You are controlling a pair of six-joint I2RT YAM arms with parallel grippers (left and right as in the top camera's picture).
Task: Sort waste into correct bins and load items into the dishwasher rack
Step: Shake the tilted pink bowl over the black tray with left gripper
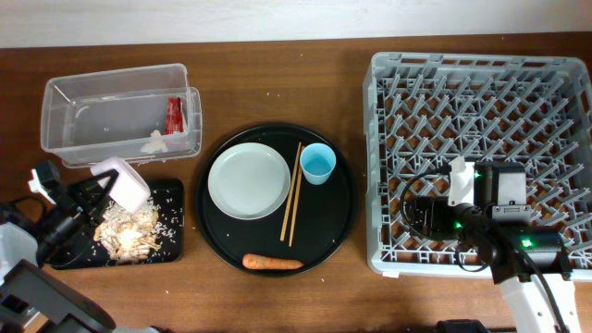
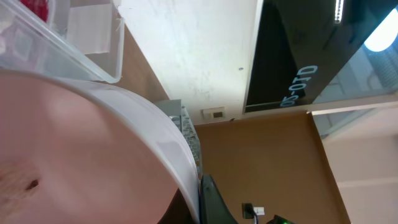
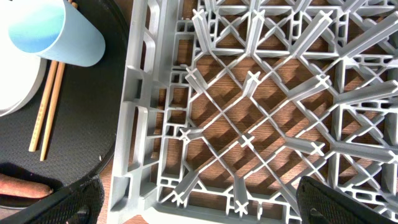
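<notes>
Left gripper: the left gripper [image 1: 104, 192] was clamped on the rim of the bowl [image 1: 128, 185], at the table's [image 1: 277, 92] left edge.
Bowl: it was held tipped on its side over the far end of the black tray [image 1: 176, 252]; in the left wrist view its pale pink inside filled most of the frame.
Rice scraps: a heap of rice scraps [image 1: 125, 231] lay in the black tray, with loose grains spread around it.
Tub: the clear tub [image 1: 102, 125] stood just behind the black tray, with the red wrapper [image 1: 174, 115] and the tissue [image 1: 155, 142] inside it at its right end.
Round tray: the round tray [image 1: 328, 227] sat mid-table and carried the plate [image 1: 250, 181], the chopsticks [image 1: 292, 194] lying just right of the plate, the cup [image 1: 317, 164] standing upright beside their far ends, and the carrot [image 1: 273, 263] at its near edge.
Right gripper: the right gripper [image 3: 199, 193] hung with its fingers spread wide and nothing between them, above the near left corner of the rack [image 1: 555, 92].
Rack: it stood at the table's right, with no dishes in it.
</notes>
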